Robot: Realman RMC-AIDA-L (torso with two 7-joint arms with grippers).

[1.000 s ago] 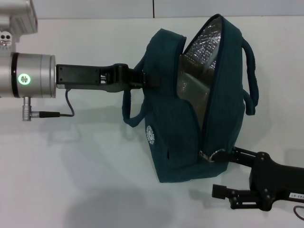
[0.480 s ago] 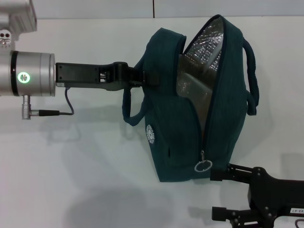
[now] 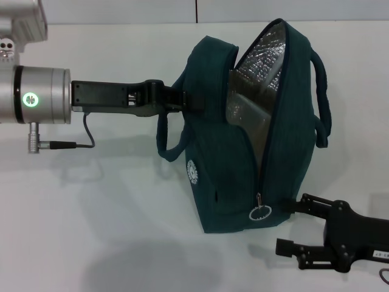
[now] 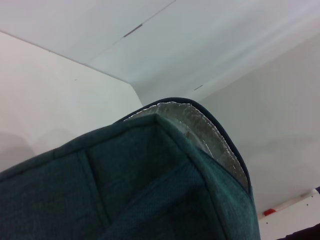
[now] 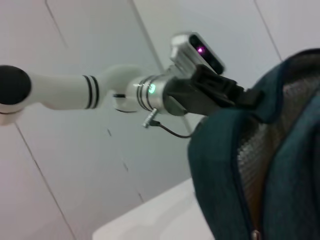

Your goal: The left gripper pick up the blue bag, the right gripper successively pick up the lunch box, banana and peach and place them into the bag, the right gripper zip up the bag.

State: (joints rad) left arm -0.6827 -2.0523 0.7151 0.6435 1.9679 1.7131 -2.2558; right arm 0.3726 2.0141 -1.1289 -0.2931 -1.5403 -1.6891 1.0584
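- The left gripper (image 3: 182, 99) is closed on the side fabric of the blue bag (image 3: 243, 152), holding it on the white table (image 3: 91, 213).
- The bag stands just beyond these jaws — its zipper stands open, showing the foil lining (image 3: 258, 67).
- The ring zipper pull (image 3: 260, 212) hangs just beside the right gripper (image 3: 292, 228), whose jaws are spread wide and hold nothing.

Nothing legible: round white logo (image 3: 192, 171) on the blue bag (image 3: 237, 182) and white label (image 3: 381, 253) on right forearm both unreadable.
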